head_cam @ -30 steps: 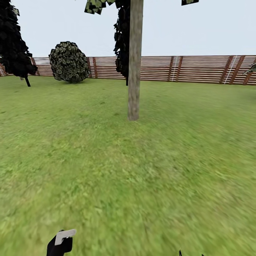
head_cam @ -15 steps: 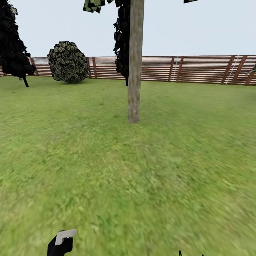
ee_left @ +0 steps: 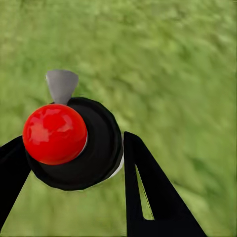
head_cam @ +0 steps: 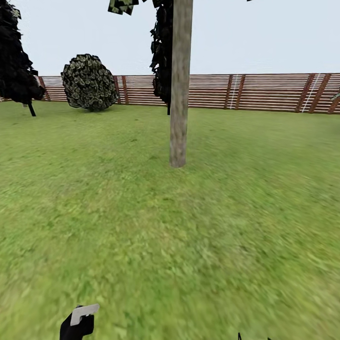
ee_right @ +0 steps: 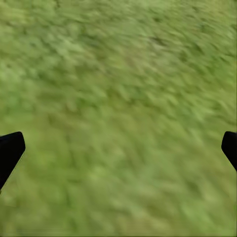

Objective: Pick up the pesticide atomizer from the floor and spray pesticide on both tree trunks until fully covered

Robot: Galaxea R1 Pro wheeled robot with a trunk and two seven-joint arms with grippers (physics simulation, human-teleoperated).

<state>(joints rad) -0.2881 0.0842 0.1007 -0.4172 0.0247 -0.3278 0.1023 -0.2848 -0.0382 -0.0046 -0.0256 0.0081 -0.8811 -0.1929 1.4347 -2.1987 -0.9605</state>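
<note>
Holding the pesticide atomizer (ee_left: 74, 143) in the left gripper (ee_left: 74, 163): black fingers (ee_left: 148, 192) closed against either side of its round black body, red ball cap (ee_left: 54, 133) on top, grey nozzle (ee_left: 61, 85) jutting past it over blurred grass. Seen from the head view at 7 o'clock, low at the frame edge, as a dark shape with a pale grey tip (head_cam: 84, 314). Right gripper (ee_right: 118, 148) spread wide, two black fingertips (ee_right: 10, 150) at opposite edges of its wrist view, nothing but lawn between them. Ahead at 12 o'clock, one tree trunk (head_cam: 180, 85), pale mottled bark, upright on the lawn (head_cam: 189, 226), well apart from the atomizer; no white specks discernible on it at this range. Behind it, a brown slatted fence (head_cam: 264, 92). At 11 o'clock, a round shrub (head_cam: 89, 82); at 10 o'clock, a dark narrow tree (head_cam: 14, 56).
</note>
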